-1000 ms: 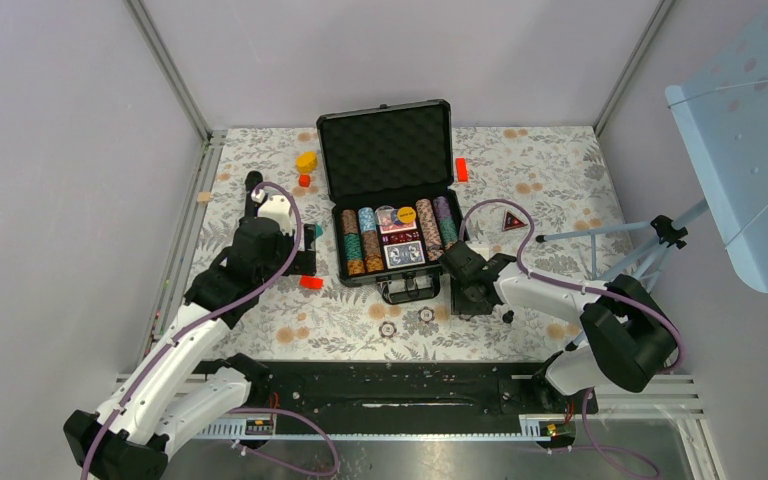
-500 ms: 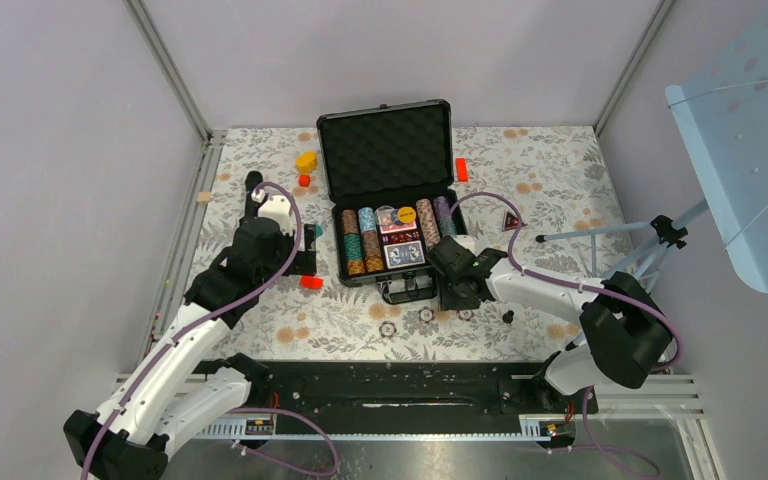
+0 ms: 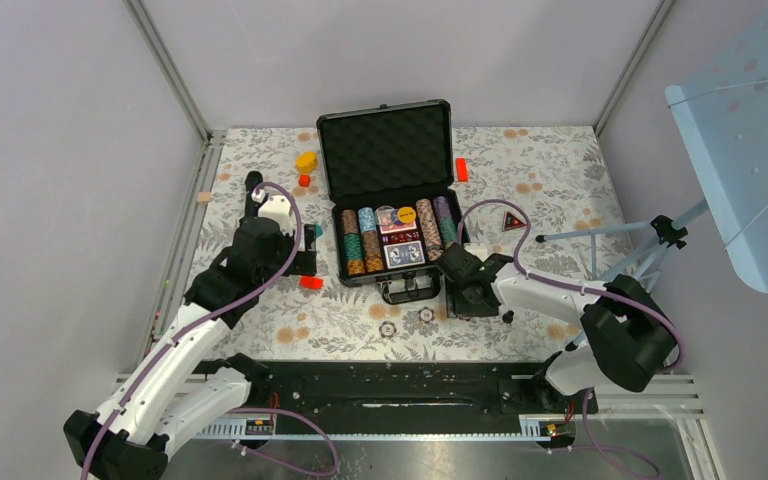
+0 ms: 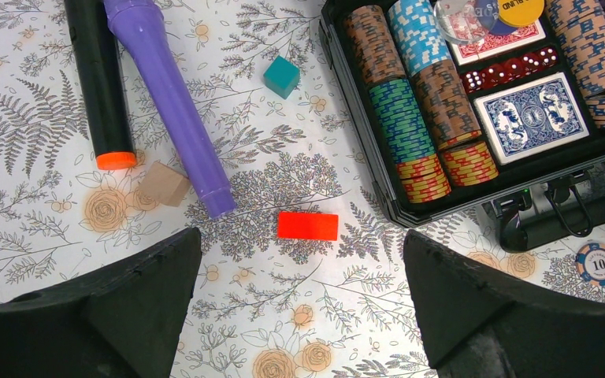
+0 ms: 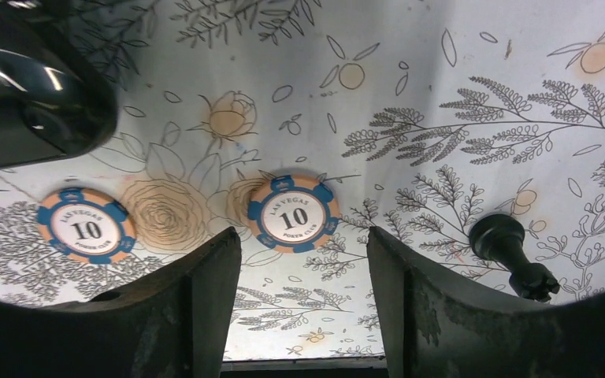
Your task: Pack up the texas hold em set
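Operator: Right arm, moved: I swung it in toward the case's near right corner, then back out, and its jaws have widened. Left arm, unmoved.

Desk: Packing status?

Operator: Item one, case (image 3: 385,150), mid-table toward the far edge, lid up, not yet shut. Item two, chip rows (image 3: 360,240), seated in the tray. Item three, card deck (image 3: 403,255), seated beside them. Item four, outstanding: loose chip (image 5: 293,213) lying flat between the parted fingers of my right gripper (image 5: 301,240), unclamped. A second chip (image 3: 426,314) and third chip (image 3: 388,328) lie on the table nearside of the handle. I judge it mostly packed.

Desk: Left gripper? Surroundings?

Operator: Left gripper (image 4: 301,236), spread wide, empty, above a red block (image 4: 307,226). Grey walls with metal posts. Blue perforated panel (image 3: 750,130), right side. Floral table (image 3: 560,200). Purple cylinder (image 4: 169,110), toward the left edge. Small black peg (image 5: 512,252), beside the right gripper.
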`<state>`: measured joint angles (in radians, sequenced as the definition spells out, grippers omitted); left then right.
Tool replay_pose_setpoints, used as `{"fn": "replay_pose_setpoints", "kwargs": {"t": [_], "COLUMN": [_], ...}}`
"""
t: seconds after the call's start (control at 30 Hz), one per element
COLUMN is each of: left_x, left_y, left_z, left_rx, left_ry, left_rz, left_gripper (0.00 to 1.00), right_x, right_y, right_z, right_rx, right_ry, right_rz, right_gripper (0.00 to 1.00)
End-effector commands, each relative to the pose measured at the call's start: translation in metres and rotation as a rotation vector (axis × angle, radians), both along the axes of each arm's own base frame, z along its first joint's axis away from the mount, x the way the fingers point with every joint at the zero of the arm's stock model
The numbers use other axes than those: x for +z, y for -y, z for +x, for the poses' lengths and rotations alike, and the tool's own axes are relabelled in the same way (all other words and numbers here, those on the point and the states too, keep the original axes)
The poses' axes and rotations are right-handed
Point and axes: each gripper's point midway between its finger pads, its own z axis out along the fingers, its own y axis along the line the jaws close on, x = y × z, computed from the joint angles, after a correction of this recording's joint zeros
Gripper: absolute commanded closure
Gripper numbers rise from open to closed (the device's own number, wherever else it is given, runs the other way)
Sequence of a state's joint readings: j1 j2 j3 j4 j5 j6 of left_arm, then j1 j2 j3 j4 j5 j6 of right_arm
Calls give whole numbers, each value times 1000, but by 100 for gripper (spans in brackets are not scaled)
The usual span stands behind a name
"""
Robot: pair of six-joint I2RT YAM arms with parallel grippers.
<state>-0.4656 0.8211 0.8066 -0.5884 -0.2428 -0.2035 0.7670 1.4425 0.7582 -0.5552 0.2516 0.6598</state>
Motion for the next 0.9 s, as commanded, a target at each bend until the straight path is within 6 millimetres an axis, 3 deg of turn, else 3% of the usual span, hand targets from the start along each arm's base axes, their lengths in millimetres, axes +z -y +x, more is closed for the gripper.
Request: {"fn": "replay_pose_setpoints", "kwargs": {"t": [0.0,0.5,0.73,0.87], "left_x": [5,4,4,4], "left_y": [4,4,4,5], "left_z": [5,5,5,5], "left_rx": [-8,-8,-8,-11], "left_ry": [29,30,29,27], "left_rz": [-24,-24,-26,-26], "left_gripper": [1,1,1,1], "right_x": [-7,-20,-16,-8], "right_y": [5,5,3,-8], "right_z": [1,-1,0,2], "right_rx": [-16,-11,-6,6], "right_ry": [-4,-36,-30,-23], "right_rz": [-17,-38,-20,32], "right_gripper": [33,50,54,55]}}
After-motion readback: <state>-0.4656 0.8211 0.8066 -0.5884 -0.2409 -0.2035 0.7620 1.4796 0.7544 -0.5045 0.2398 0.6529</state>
